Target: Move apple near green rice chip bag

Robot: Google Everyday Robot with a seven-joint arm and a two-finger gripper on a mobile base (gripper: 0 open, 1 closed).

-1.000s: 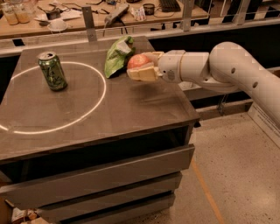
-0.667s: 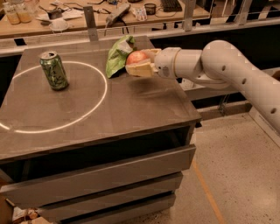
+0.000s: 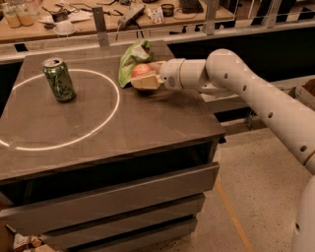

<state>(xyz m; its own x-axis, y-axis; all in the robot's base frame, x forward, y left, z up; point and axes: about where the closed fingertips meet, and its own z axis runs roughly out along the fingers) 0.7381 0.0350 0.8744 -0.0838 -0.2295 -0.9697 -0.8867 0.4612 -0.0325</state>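
The red-orange apple (image 3: pixel 140 71) is between the tan fingers (image 3: pixel 144 83) of my gripper (image 3: pixel 143 77), which reaches in from the right on the white arm. The gripper is opening around the apple, just above the tabletop. The light-green rice chip bag (image 3: pixel 130 60) lies crumpled at the far edge of the table, right behind and left of the apple, almost touching it.
A dark green soda can (image 3: pixel 59 79) stands at the table's left, inside a white circle of light (image 3: pixel 74 140). The dark table (image 3: pixel 162 123) has drawers below. A cluttered bench (image 3: pixel 98 15) runs behind it. Bare floor lies to the right.
The gripper with the apple has moved left and a little farther back, closer to the green bag. The can and the bag have not moved.
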